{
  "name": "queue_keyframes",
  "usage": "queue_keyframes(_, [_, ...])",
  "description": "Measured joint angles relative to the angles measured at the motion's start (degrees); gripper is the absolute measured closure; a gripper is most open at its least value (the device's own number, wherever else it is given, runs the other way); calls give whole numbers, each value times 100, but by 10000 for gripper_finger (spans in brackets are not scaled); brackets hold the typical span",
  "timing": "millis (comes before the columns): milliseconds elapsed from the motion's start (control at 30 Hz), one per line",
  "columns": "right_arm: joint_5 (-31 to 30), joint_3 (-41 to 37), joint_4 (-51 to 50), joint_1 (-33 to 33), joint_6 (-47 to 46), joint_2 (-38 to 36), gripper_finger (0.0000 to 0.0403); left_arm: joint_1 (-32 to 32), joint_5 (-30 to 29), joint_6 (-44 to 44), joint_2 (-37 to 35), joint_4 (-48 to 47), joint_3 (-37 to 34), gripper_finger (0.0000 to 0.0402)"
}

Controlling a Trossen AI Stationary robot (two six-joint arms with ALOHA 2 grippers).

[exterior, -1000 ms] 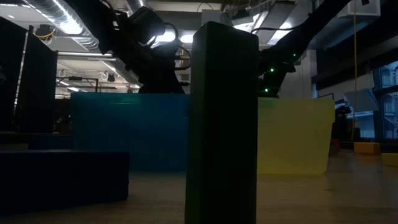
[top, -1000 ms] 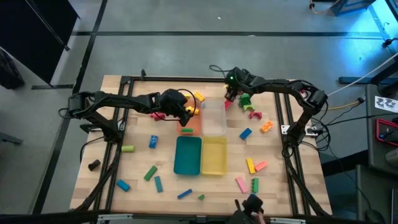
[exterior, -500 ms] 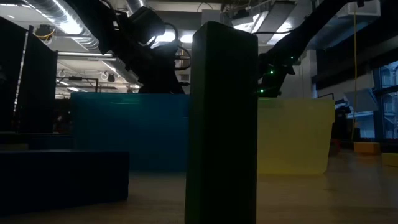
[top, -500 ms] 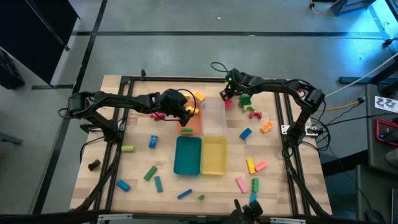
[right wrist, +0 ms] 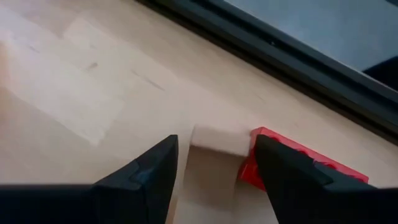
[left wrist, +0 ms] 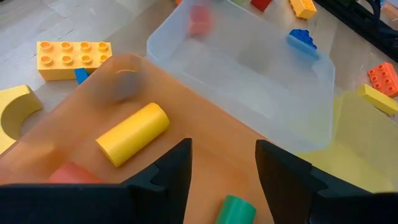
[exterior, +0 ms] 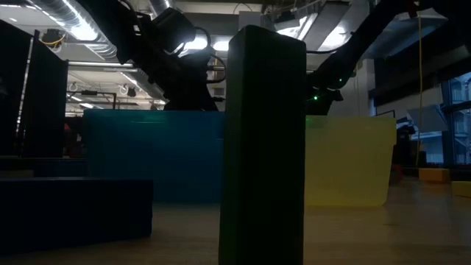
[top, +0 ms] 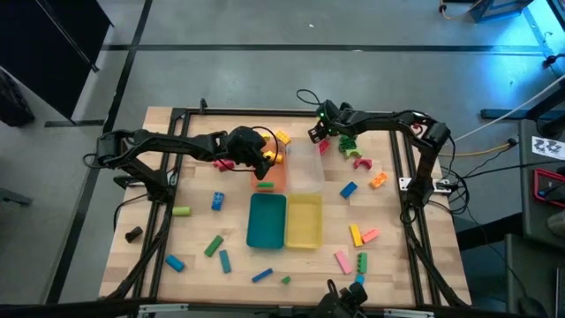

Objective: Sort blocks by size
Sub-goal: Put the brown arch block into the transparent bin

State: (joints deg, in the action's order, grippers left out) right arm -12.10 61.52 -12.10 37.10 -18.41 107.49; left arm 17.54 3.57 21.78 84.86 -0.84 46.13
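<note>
My left gripper hangs open over the orange tray. In that tray lie a yellow cylinder block and a green one. My right gripper stands open close above the wood, by the far end of the clear tray. A red block lies flat on the table just outside one of its fingers; whether they touch, I cannot tell. Other blocks lie scattered over the table.
A teal tray and a yellow tray stand nearer the front. Loose blocks: a yellow brick, green, blue, orange, pink. An upright dark block blocks the low view. Black frame rails border the table.
My right gripper has sunk a little and gone toward the table's left, to the clear tray's far end, rolling about its own axis as it went. Its fingers stay open. My left gripper has kept still.
</note>
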Motion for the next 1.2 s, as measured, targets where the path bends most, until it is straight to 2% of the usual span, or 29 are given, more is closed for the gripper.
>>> queue_keyframes(733, [-44, -13, 145, 0, 102, 34, 189, 2, 0, -13, 0, 0, 0, 240])
queue_keyframes(1200, [-54, -35, 130, 2, 87, -226, 189, 1, 0, 46, 0, 0, 2, 240])
